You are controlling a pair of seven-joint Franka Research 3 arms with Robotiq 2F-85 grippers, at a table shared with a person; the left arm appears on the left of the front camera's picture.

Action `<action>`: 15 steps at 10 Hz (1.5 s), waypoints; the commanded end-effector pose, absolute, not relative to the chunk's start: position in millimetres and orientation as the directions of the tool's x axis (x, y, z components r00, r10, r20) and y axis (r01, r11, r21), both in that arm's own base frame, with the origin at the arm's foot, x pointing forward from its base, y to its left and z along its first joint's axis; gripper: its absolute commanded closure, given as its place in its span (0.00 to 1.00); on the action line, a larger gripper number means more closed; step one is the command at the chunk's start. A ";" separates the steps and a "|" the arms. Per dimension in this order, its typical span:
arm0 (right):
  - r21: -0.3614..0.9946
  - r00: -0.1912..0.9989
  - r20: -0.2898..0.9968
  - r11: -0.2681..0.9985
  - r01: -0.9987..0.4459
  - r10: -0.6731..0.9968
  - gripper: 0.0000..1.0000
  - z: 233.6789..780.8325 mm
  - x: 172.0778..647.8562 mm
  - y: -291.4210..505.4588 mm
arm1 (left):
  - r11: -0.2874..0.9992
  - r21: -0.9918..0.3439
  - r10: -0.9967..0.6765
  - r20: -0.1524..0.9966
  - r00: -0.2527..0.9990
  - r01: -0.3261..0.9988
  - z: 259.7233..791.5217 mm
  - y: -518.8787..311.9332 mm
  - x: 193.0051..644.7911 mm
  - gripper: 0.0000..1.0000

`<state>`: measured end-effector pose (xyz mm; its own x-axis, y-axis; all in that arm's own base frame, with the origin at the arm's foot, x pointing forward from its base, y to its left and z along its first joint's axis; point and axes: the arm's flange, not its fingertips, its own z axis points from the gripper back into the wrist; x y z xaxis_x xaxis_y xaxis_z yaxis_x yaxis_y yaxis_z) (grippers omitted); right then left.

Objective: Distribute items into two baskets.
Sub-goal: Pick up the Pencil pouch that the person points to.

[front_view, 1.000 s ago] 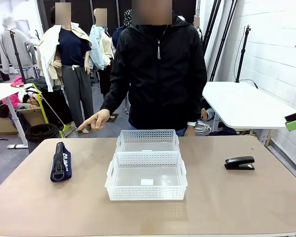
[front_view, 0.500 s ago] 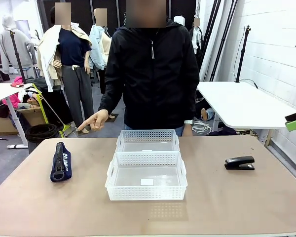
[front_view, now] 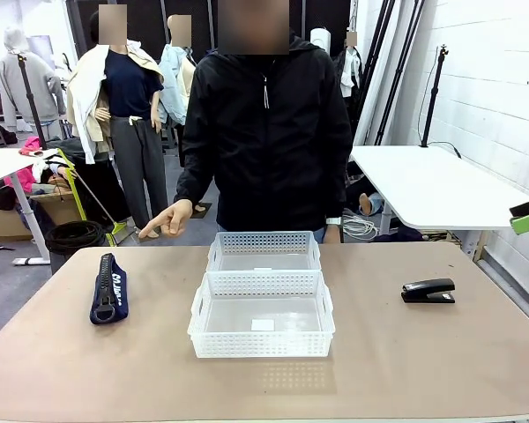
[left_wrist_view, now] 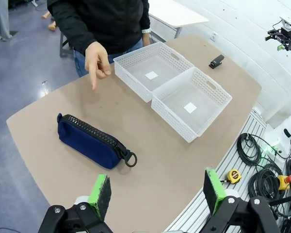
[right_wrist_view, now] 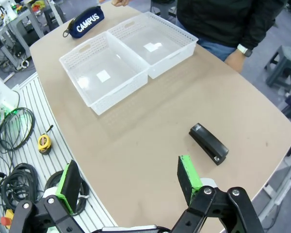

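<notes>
**Pouch (front_view: pixel 108 289) & stapler (front_view: pixel 428 291) lie on table (front_view: pixel 423 370)**

Front view: 2 white baskets sit touching, mid table. The far basket (front_view: pixel 264 239) is at 12 o'clock of the near basket (front_view: pixel 261 344). The navy pouch is at their 9 o'clock and the black stapler at 3 o'clock, both well apart. A person's hand (front_view: pixel 166 218) points down at 1 o'clock of the pouch. The left gripper (left_wrist_view: pixel 156 189) & right gripper (right_wrist_view: pixel 129 180) hang high w/ jaws wide open, holding nothing.

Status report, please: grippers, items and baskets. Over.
Left gripper open, right gripper open. Pouch and stapler on table; near basket and far basket empty. Person's hand pointing near pouch.
</notes>
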<state>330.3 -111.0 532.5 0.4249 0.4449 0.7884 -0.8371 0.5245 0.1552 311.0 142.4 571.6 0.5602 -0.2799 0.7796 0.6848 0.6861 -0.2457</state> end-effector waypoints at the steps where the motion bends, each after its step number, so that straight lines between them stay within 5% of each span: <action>1: 0.154 0.413 0.799 0.516 -0.843 0.436 0.00 532.7 331.8 -110.3 | 0.679 -0.247 -0.278 0.785 0.553 0.692 571.5 142.9 311.1 0.00; 4: 0.154 0.413 0.799 0.516 -0.843 0.436 0.00 532.7 331.8 -110.3 | 0.686 -0.246 -0.280 0.780 0.560 0.685 571.6 142.4 311.0 0.00; 8: 0.154 0.413 0.799 0.516 -0.843 0.436 0.00 532.7 331.8 -110.3 | 0.809 -0.304 -0.299 0.524 0.797 0.503 584.4 86.0 392.1 0.00; 15: 0.154 0.413 0.799 0.516 -0.843 0.436 0.00 532.7 331.8 -110.3 | 0.978 -0.108 -0.157 0.177 0.972 0.178 519.1 -22.0 493.6 0.00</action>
<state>330.6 -109.9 532.8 0.4249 0.4479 0.7867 -0.8381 0.5230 0.1550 477.9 -17.3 512.1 0.9585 -0.1718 0.2275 0.2007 0.9734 -0.1102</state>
